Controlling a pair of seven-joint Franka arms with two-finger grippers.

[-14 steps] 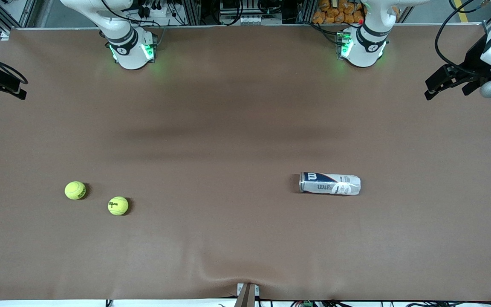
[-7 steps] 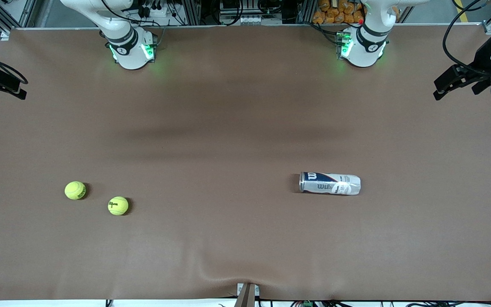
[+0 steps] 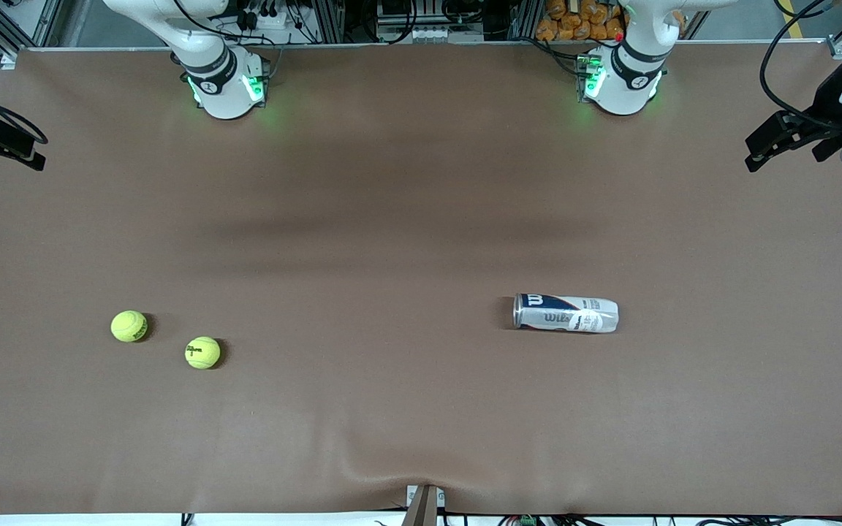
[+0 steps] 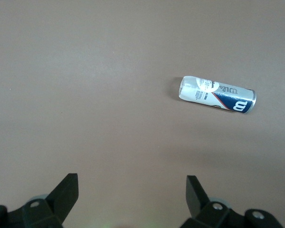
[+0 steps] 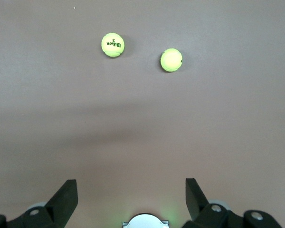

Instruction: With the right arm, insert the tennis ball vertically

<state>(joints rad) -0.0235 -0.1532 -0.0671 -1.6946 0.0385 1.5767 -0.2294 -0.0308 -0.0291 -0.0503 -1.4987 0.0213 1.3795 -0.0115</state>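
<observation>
Two tennis balls (image 3: 129,326) (image 3: 202,352) are resting toward the right arm's end of the table. The Wilson ball can (image 3: 566,314) is lying on its side, lengthways along the table, probably mouth toward the balls. The right gripper (image 5: 131,195) is hovering wide open and empty; the left gripper (image 4: 132,195) is waiting, likewise spread and empty.

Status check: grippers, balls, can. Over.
Left gripper and right gripper open, empty. Two yellow felt tennis balls untouched. White-and-blue ball can lying sideways.
</observation>
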